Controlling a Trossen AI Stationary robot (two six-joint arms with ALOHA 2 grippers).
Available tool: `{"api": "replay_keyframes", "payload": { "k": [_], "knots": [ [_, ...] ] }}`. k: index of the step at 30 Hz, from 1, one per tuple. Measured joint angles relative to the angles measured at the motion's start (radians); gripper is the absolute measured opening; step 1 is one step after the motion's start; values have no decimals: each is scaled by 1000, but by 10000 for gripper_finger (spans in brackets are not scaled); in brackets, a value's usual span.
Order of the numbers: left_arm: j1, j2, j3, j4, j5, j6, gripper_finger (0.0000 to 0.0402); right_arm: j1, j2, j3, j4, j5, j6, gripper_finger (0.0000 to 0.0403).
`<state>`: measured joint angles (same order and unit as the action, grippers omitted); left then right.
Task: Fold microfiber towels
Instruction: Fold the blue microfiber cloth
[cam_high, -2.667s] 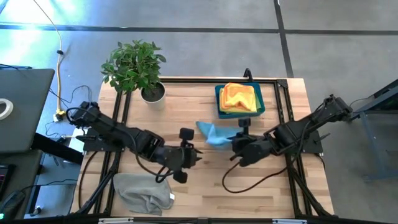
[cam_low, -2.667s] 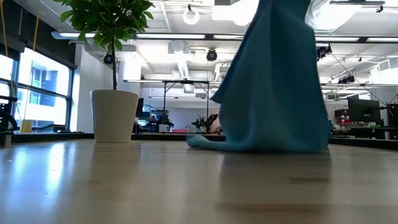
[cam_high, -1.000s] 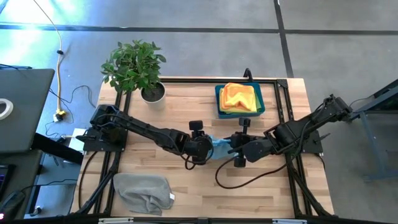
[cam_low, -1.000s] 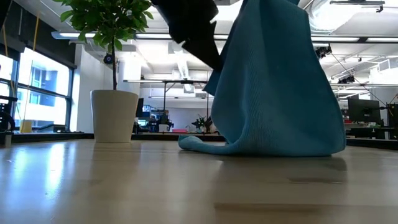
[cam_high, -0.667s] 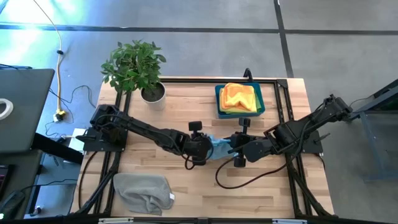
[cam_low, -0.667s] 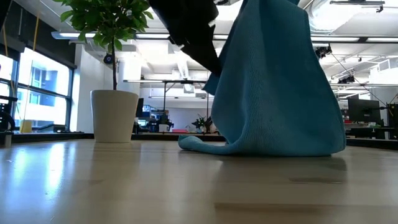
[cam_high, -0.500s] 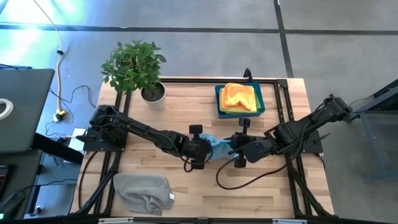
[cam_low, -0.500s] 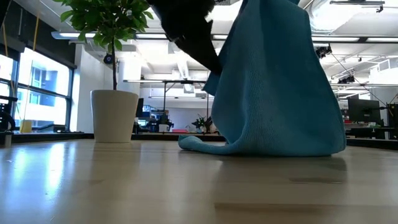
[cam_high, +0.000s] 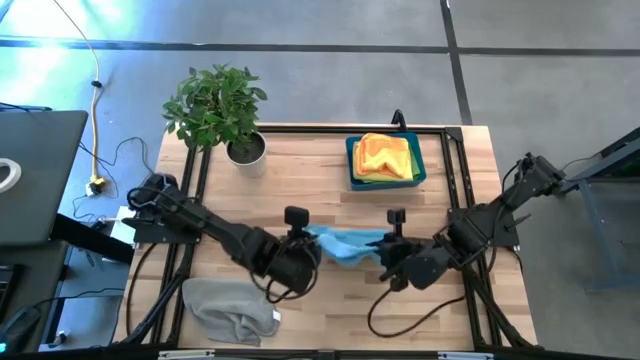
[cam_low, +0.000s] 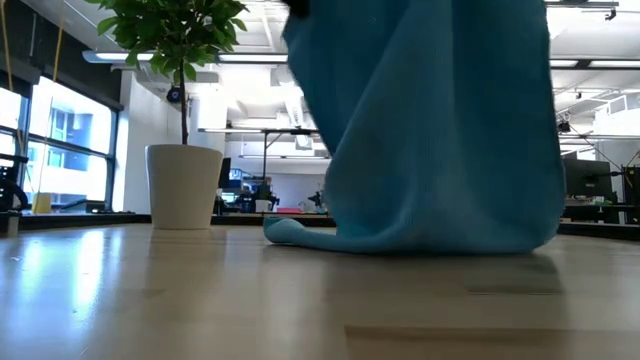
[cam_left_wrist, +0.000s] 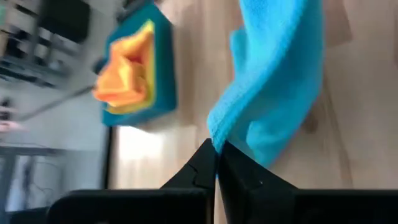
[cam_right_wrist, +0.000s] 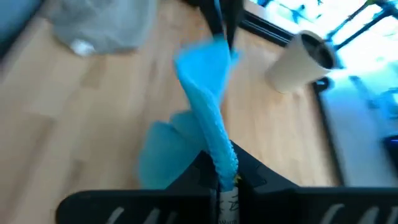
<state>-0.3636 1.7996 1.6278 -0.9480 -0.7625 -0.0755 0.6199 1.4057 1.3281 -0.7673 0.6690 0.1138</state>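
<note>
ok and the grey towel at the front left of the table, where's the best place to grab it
The grey towel lies crumpled in a heap, so I'd pinch a corner from above, probably the one by the small white tag on its right edge. The left gripper is nearest, but it is shut on the light blue towel.

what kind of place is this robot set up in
Probably an open-plan lab or workshop: exposed ceiling ducts and distant desks with monitors show behind a wooden table, which stands on a bare concrete floor.
</note>
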Motion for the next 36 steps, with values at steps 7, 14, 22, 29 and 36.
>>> {"api": "replay_keyframes", "payload": {
  "k": [7, 14, 22, 29, 36],
  "knots": [
    [17, -2, 118, -194, -155, 45, 0, -56, 3, -1, -99, 236, -89, 0],
    [96, -1, 247, -379, -271, 95, 0, -205, -19, -1, -178, 296, -213, 0],
    [201, 0, 433, -397, -354, 291, 0, -382, -63, -1, -52, 427, -509, 0],
    [217, 0, 505, -414, -314, 209, 0, -417, -77, -1, 19, 429, -586, 0],
    [81, 19, 431, -508, 80, -138, 0, -290, -72, -1, -143, 105, -179, 0]
  ]
}}
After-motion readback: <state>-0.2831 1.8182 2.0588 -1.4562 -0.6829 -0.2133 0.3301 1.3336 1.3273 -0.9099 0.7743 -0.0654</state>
